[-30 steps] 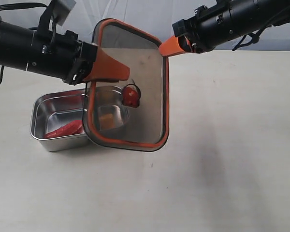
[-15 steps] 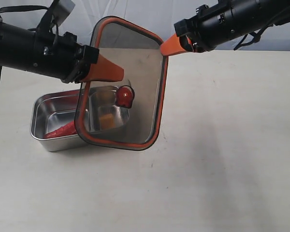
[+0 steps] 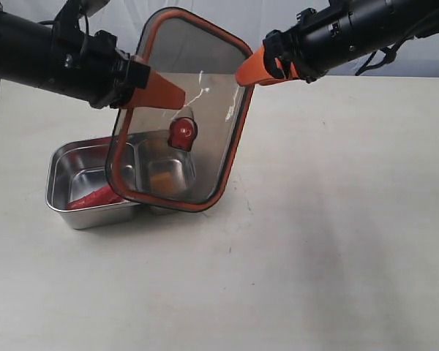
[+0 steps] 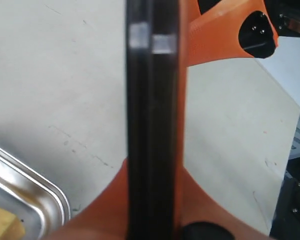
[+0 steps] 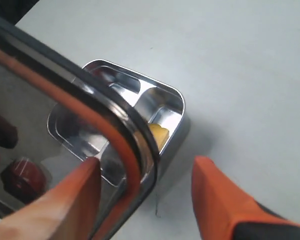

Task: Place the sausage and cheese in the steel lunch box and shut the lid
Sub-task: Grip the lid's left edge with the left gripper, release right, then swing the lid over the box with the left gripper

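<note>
The dark translucent lid [image 3: 183,110] with its orange-red seal hangs tilted in the air over the steel lunch box [image 3: 62,183]. My left gripper [image 3: 161,91] is shut on the lid's left edge; in the left wrist view the lid [image 4: 152,125] runs edge-on between the orange fingers. My right gripper [image 3: 250,69] stands open at the lid's upper right corner, the rim [image 5: 107,132] still between its spread fingers [image 5: 217,200]. The red sausage [image 3: 95,196] lies in the box's left compartment. The yellow cheese [image 5: 159,134] sits in the right compartment, also seen through the lid [image 3: 163,179].
The lid's red valve [image 3: 181,131] shows at its centre. The box stands on a pale table [image 3: 336,241], with bare surface to its right and front. A corner of the box [image 4: 35,185] shows in the left wrist view.
My right gripper has opened and let go of the lid's corner. The left gripper has lifted slightly and carried the lid leftward, tilting it more steeply over the box.
</note>
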Motion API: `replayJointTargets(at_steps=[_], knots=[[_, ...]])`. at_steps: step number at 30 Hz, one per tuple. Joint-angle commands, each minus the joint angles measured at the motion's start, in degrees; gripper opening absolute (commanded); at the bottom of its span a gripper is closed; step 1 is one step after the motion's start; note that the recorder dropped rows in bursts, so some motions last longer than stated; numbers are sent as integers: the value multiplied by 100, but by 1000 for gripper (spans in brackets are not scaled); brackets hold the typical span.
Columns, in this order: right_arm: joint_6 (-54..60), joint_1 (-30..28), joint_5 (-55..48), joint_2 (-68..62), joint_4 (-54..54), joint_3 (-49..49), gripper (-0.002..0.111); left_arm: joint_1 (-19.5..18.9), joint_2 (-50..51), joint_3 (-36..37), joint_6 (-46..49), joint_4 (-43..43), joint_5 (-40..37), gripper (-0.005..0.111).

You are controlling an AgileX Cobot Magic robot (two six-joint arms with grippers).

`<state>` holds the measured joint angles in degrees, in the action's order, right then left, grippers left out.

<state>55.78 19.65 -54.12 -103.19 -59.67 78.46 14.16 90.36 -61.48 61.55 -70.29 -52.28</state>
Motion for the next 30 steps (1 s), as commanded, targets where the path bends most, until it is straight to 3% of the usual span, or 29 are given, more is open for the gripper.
replayJointTargets(at_steps=[1,7,13,21,24,30], knots=[[-44,-34,235,93,264,14,53,5,-31,-190,-115,243,192,0],[-860,-34,974,381,1313,14,53,5,-43,-456,-902,1699,649,0],[-1799,-34,1447,657,2532,14,53,5,-328,-601,-927,2741,1310,0],[-1978,-34,1404,656,2766,14,53,55,-612,-663,-927,4771,1609,0],[-1978,-34,1404,656,2766,14,53,234,-612,-663,-937,5641,1544,0],[-1978,-34,1380,656,2766,14,53,1012,-612,-584,-1668,7342,1666,0]])
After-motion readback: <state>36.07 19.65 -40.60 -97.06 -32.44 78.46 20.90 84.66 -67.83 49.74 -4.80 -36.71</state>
